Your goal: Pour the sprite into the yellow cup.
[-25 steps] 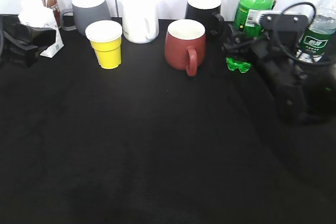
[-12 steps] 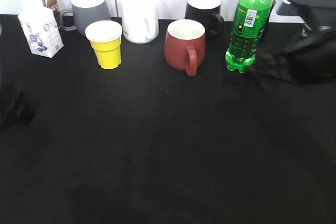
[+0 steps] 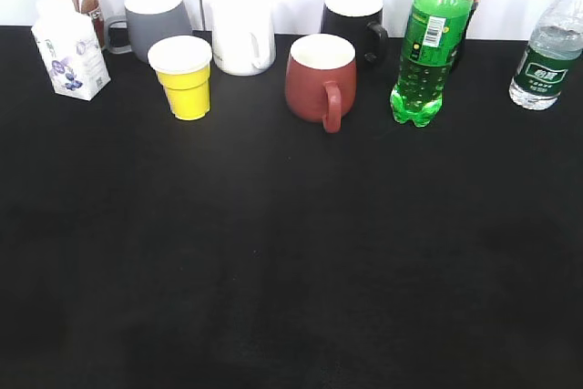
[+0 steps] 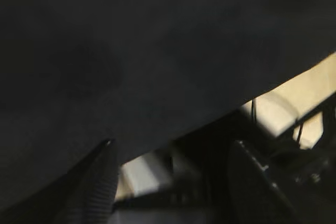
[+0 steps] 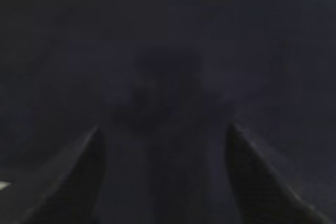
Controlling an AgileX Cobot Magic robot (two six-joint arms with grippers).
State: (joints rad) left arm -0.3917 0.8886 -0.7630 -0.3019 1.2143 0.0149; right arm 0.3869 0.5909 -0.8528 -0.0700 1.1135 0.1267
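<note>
The sprite (image 3: 428, 43), a tall green bottle with a barcode patch, stands upright at the back right of the black table. The yellow cup (image 3: 185, 76) with a white rim stands upright at the back left, empty as far as I can see. Neither arm shows in the exterior view. My left gripper (image 4: 170, 153) is open and empty over the table's edge. My right gripper (image 5: 164, 132) is open and empty over bare black cloth. Neither wrist view shows the bottle or the cup.
A red mug (image 3: 320, 79) stands between the cup and the sprite. Behind are a grey mug (image 3: 157, 21), a white mug (image 3: 243, 38) and a black mug (image 3: 354, 20). A carton (image 3: 69, 50) stands far left, a clear water bottle (image 3: 548, 47) far right.
Both arms have drawn back out of the exterior view. The right arm left the sprite standing upright; the left arm left the carton.
</note>
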